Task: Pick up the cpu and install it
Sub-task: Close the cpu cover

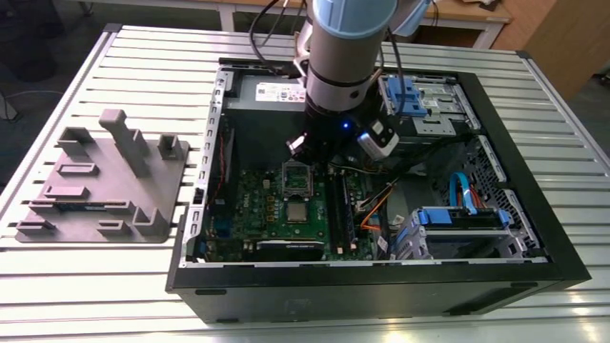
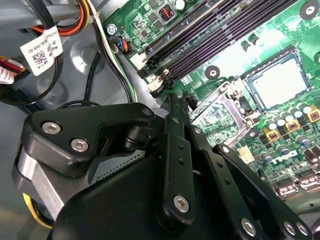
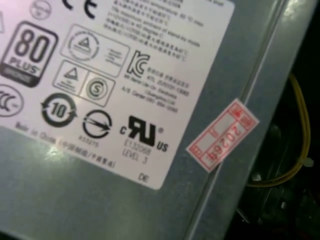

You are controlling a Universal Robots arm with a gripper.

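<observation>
The cpu (image 1: 298, 213) (image 2: 281, 82), a small silvery square, lies flat in its socket on the green motherboard (image 1: 267, 204). Beside it the silver socket frame (image 1: 296, 179) (image 2: 220, 117) stands flipped up. In the second wrist view my gripper (image 2: 172, 100) has its black fingers (image 2: 178, 150) pressed together, with nothing visible between them. Their tips hover over the board's edge near the raised frame, apart from the cpu. In the exterior view the arm's wrist (image 1: 333, 107) hangs over the upper part of the board and hides the fingers.
The open computer case (image 1: 381, 279) holds a power supply (image 1: 276, 91) (image 3: 100, 75), blue drive cages (image 1: 458, 221), black memory slots (image 2: 210, 35) and loose cables (image 2: 115, 55). A grey plastic tray (image 1: 105, 186) stands on the slatted table at the exterior view's left.
</observation>
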